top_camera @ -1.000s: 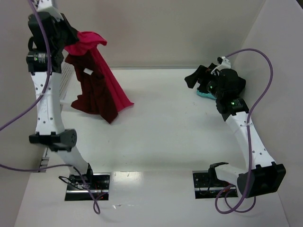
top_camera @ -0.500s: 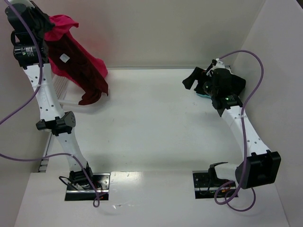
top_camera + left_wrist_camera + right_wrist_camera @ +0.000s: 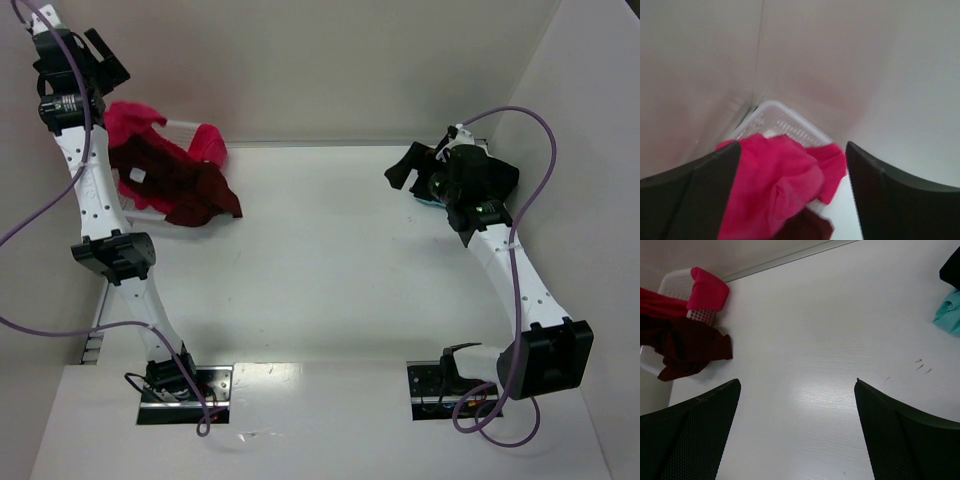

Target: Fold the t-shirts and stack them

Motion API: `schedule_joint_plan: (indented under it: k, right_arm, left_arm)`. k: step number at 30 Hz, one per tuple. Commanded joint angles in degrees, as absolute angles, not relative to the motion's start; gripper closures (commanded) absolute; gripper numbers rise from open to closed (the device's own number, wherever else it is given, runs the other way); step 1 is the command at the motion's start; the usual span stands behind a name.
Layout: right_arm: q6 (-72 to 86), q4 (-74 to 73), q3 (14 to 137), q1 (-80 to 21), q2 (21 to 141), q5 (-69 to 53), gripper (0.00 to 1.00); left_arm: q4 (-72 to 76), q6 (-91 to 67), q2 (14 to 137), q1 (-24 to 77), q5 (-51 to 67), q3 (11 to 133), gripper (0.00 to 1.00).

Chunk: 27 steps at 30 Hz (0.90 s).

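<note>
Top view, left to right. The left tool (image 3: 92,58) hangs high over the 10 o'clock corner of the worktop (image 3: 320,260). In the left wrist view its fingers are spread wide with nothing between them.

Directly below it, the crimson-pink t-shirt (image 3: 150,125) lies crumpled over the white lattice basket (image 3: 780,122). The dark maroon t-shirt (image 3: 190,190) lies against it and spills over the basket edge onto the worktop. Taken together, the heap's long axis runs from 10 o'clock to 4 o'clock, and the maroon's loose corner points to 4 o'clock. No collar or sleeve can be made out.

The centre of the worktop lies between the two arms. At 2 o'clock the right tool (image 3: 408,168) is well above the worktop, its fingers likewise spread and unloaded in the right wrist view. Just beside it are the teal t-shirt (image 3: 950,312) and the black t-shirt (image 3: 952,267), both only partly seen.

The step in hand is judged to be putting the shirts into the basket, the left tool having just let them go. Picking one shirt from the heap is best done by lowering the left tool straight down and pinching a single layer of the uppermost crimson-pink cloth, away from the maroon. The lift should be slow, so the two shirts part rather than rise together. A snag on the basket lattice is the likely fault.
</note>
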State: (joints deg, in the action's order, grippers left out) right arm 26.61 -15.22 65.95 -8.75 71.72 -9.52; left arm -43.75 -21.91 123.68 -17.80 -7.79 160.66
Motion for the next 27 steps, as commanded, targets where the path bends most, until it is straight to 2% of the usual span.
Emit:
schedule_joint_plan:
  k: [1, 5, 8, 9, 10, 12, 13, 18, 21, 27]
  right_arm:
    - [26.81, -12.66, 65.04, -9.05, 71.02, -9.84, 0.00]
    - [26.81, -12.66, 65.04, -9.05, 71.02, -10.37, 0.00]
    - [26.81, -12.13, 65.04, -9.05, 71.02, -10.37, 0.00]
    - [26.81, -12.13, 64.52, -9.05, 71.02, -10.89, 0.00]
    - [26.81, -12.13, 64.51, -9.05, 71.02, -10.90, 0.00]
    - [26.81, -11.60, 63.90, -9.05, 71.02, -11.51, 0.00]
    - [26.81, -11.60, 63.90, -9.05, 71.02, -11.51, 0.00]
    - [26.28, -11.07, 62.49, -9.05, 71.02, -11.51, 0.00]
    - [25.75, -10.55, 61.96, -9.05, 71.54, -11.51, 0.00]
    - [25.75, -10.55, 61.44, -9.05, 71.02, -12.04, 0.00]
  left_arm:
    - [-43.24, -20.92, 122.96, -17.75, -6.86, 158.12, 0.00]
    - [-43.24, -19.78, 119.02, -17.75, -3.01, 156.90, 0.00]
    - [-43.86, -18.12, 115.24, -17.75, 6.29, 149.19, 0.00]
    - [-44.38, -16.45, 113.40, -15.67, 7.20, 143.67, 0.00]
    - [-44.38, -16.44, 112.25, -15.64, 7.21, 143.61, 0.00]
    - [-42.99, -14.16, 108.03, -12.67, 5.28, 131.18, 0.00]
    - [-40.11, -13.45, 104.10, -10.74, 3.53, 120.26, 0.00]
    - [-29.80, -12.57, 94.40, -9.40, 6.23, 91.56, 0.00]
    - [-29.09, -13.97, 94.30, -9.40, 6.24, 85.18, 0.00]
    - [-27.77, -15.90, 96.24, -9.40, 3.26, 85.17, 0.00]
